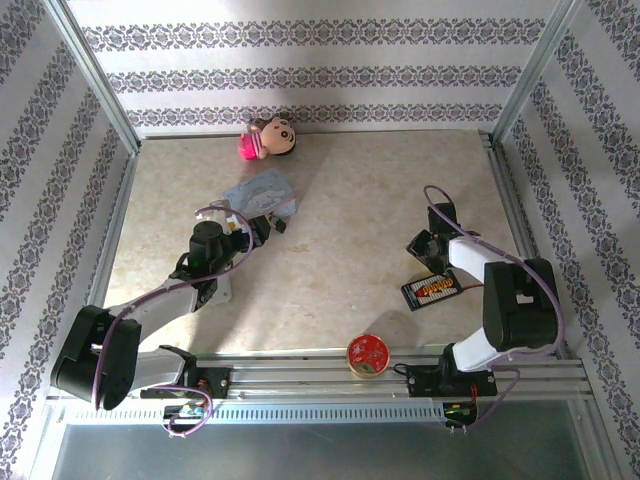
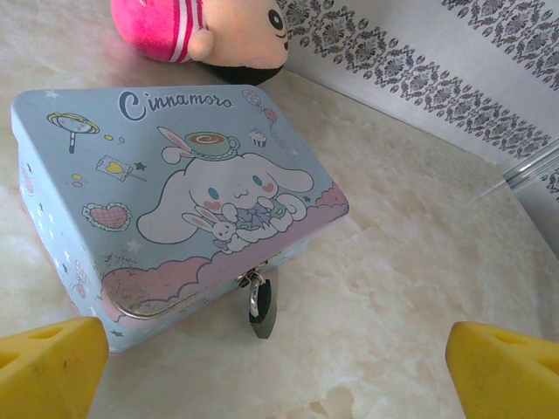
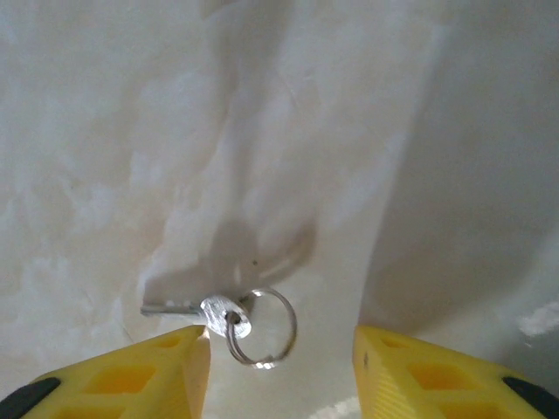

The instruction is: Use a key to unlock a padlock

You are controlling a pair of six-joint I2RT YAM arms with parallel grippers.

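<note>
Top view: the left gripper (image 1: 255,230) sits by the box (image 1: 262,192), centre-left, and the right gripper (image 1: 422,250) centre-right.

Left wrist: jaws wide, padlock (image 2: 260,310) hanging at the box front, lower centre.

Right wrist: jaws half-apart astride the key (image 3: 223,312), bottom centre. Centre on its head before pinching.

Box (image 2: 175,201): pale blue lid shading to pink at the front edge, printed with a white long-eared cartoon dog, hearts and stars.
Padlock (image 2: 260,316): blackish body, silvery loop.
Key (image 3: 218,312): silver.
Plush toy (image 2: 210,30): hot pink with white stripes, cream face, dark hair.
Table (image 1: 340,200): beige marbling.
Walls (image 1: 300,80): white with grey floral bands.
Card (image 1: 432,290): black, red-yellow print.
Round tin (image 1: 367,354): red.
</note>
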